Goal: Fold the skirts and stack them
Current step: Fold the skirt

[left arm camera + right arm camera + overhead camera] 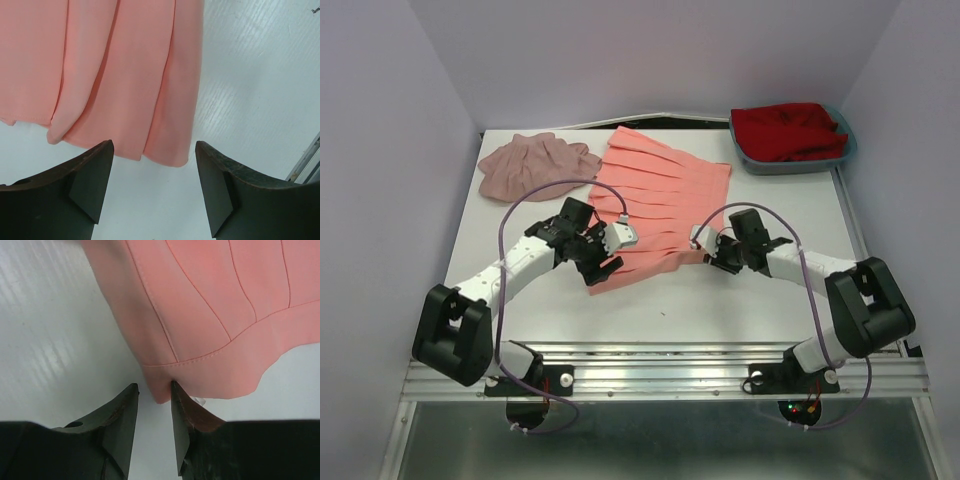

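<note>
The salmon-coral pleated skirt [660, 195] lies spread flat in the middle of the table. The smaller mauve-pink skirt [535, 165] lies bunched at the back left, touching the coral one's edge. My left gripper [603, 266] is open and empty at the coral skirt's near left corner; in the left wrist view [154, 145] the hem [150, 100] ends just ahead of the wide-apart fingers. My right gripper [706, 250] is at the near right corner; in the right wrist view [154, 386] the jaws stand narrowly apart with the hem corner [162, 392] between the fingertips.
A blue bin [790, 163] holding red cloth [785, 130] stands at the back right corner. White walls close the table at left, back and right. A metal rail runs along the near edge [660, 375].
</note>
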Robot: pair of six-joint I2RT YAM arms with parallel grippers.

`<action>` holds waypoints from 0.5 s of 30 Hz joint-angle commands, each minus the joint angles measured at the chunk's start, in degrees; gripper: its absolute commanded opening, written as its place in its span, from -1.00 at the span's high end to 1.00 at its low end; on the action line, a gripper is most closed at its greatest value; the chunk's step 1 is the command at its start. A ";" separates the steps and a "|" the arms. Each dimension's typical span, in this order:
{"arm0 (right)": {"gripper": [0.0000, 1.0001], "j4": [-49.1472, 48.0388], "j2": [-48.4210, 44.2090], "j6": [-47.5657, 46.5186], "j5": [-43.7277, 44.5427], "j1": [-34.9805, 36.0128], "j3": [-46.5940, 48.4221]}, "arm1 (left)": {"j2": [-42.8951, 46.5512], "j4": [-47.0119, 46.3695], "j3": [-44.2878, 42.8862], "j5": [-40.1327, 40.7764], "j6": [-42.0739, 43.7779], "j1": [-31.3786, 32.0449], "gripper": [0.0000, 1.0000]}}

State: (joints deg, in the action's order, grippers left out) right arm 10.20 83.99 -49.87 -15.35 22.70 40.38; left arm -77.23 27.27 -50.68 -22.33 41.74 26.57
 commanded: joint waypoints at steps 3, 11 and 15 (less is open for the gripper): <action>0.24 -8.71 2.06 -4.01 0.06 0.50 0.05 | -0.20 -1.51 0.31 0.09 -0.25 0.15 -0.55; 0.25 -0.02 10.65 -6.56 -4.42 0.50 4.25 | 0.32 1.21 0.31 -3.34 3.52 0.94 -0.68; 0.47 2.45 14.36 -5.42 -5.38 0.50 6.81 | 3.31 -1.85 5.31 1.75 5.72 4.19 -0.73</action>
State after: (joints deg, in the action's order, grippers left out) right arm 5.76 93.43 -55.35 -18.70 22.74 46.65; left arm -77.76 26.76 -49.76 -23.33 44.49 27.79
